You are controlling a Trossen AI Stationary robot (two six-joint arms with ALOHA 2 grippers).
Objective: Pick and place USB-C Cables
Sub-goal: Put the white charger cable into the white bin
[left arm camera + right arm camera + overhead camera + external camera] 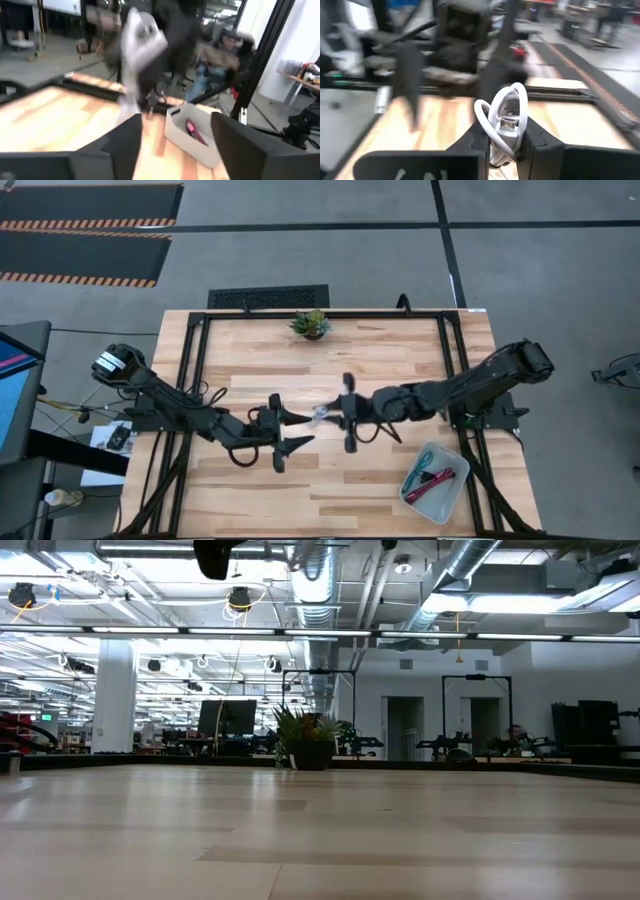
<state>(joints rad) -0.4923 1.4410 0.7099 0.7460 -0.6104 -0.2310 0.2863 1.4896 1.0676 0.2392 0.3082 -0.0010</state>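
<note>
My right gripper (330, 417) hovers over the middle of the table, shut on the white USB-C cable (320, 416), a small looped bundle. In the right wrist view the cable (506, 117) stands between that gripper's fingers (505, 137). My left gripper (305, 428) faces it from the table's left, open wide and touching nothing. In the left wrist view the left gripper (175, 127) looks at the blurred white cable (142, 37). The teal cable (417, 476) and the maroon cable (437, 479) lie in the grey tray (452, 496). A black cable shows between them. My right gripper pinches the white cable's coiled bundle between its two fingers, on the lower part of the loops (501, 145). The fingers come level from the table's right. The loops and a plug (509, 122) stick out past the fingertips, and the cable is lifted clear of the table.
The grey tray (177, 131) sits near the table's right near corner, with the maroon cable (194, 131) in it. A small potted plant (310, 324) stands at the far edge. A black frame (197, 370) runs along the table's left, right and far sides.
</note>
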